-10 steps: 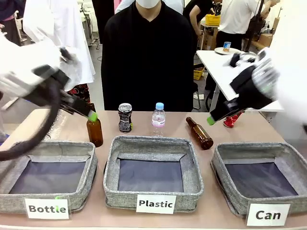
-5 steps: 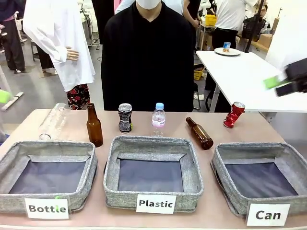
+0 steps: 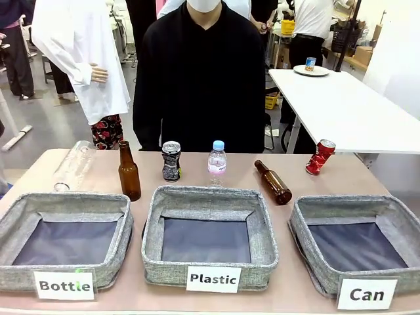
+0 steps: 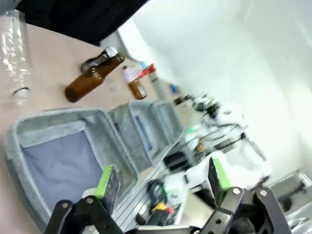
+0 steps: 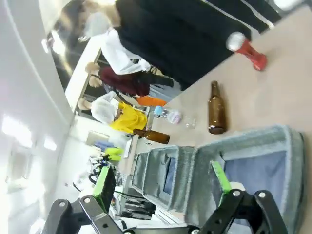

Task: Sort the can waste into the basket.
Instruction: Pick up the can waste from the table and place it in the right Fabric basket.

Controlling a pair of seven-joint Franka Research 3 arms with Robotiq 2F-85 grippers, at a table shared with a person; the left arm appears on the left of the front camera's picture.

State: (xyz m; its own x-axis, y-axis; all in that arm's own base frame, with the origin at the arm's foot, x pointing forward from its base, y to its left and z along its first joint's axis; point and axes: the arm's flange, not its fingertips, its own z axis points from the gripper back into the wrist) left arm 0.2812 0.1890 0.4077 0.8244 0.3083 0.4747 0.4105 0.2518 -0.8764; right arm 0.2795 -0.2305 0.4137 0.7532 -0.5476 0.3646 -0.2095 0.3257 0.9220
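Note:
The red can (image 3: 320, 157) leans tilted at the table's far right, and it also appears as the red can (image 5: 246, 48) in the right wrist view. The black-patterned can (image 3: 171, 161) stands upright behind the middle basket. The grey basket labelled "Can" (image 3: 348, 203) sits at the front right with nothing in it; the right wrist view has this basket (image 5: 258, 134) close below. My left gripper (image 4: 163, 175) is open and holds nothing, high above the "Bottle" basket (image 4: 58, 119). My right gripper (image 5: 162, 180) is open too, with nothing between its fingers.
Baskets labelled "Plastic" (image 3: 209, 195) and "Bottle" (image 3: 65, 200) fill the front middle and left. A brown bottle (image 3: 128, 172) stands, another brown bottle (image 3: 273, 182) lies flat. A small water bottle (image 3: 216, 159) and a clear bottle (image 3: 73, 165) sit behind. A person in black stands at the far edge.
Both arms hung over the table's far corners a second ago and have drawn back out of the front view. Nothing on the table has moved.

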